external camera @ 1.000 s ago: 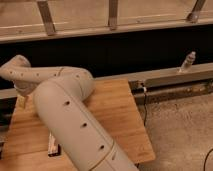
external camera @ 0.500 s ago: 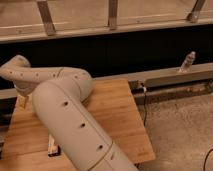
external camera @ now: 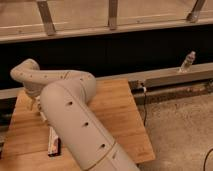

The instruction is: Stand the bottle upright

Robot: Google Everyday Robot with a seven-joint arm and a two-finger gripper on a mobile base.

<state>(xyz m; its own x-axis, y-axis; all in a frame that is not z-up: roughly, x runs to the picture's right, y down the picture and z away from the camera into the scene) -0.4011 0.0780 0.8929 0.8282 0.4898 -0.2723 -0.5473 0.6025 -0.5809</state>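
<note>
Camera view shows the arm a little lower and further right than a moment ago. The robot's thick cream-coloured jointed arm holds a similar folded pose over the light wooden table top, elbow high at the left and wrist bent down. The gripper sits low at the table's left side, just under that bend and mostly masked by the arm. Whether it is wide, narrow or closed on something I cannot tell.

The small cream-white plastic bottle of the task cannot be picked out anywhere on the bare wood — my guess is that it lies behind the arm, near the gripper. A small flat pale-and-dark-red object lies beside the forearm, too unclear to name. The slim clear plastic bottle with a pale cap stands upright on the grey ledge at the far right, well apart and not the target.

With the gripper moving lower, the uprighting looks still under way — nothing shows it as done.
</note>
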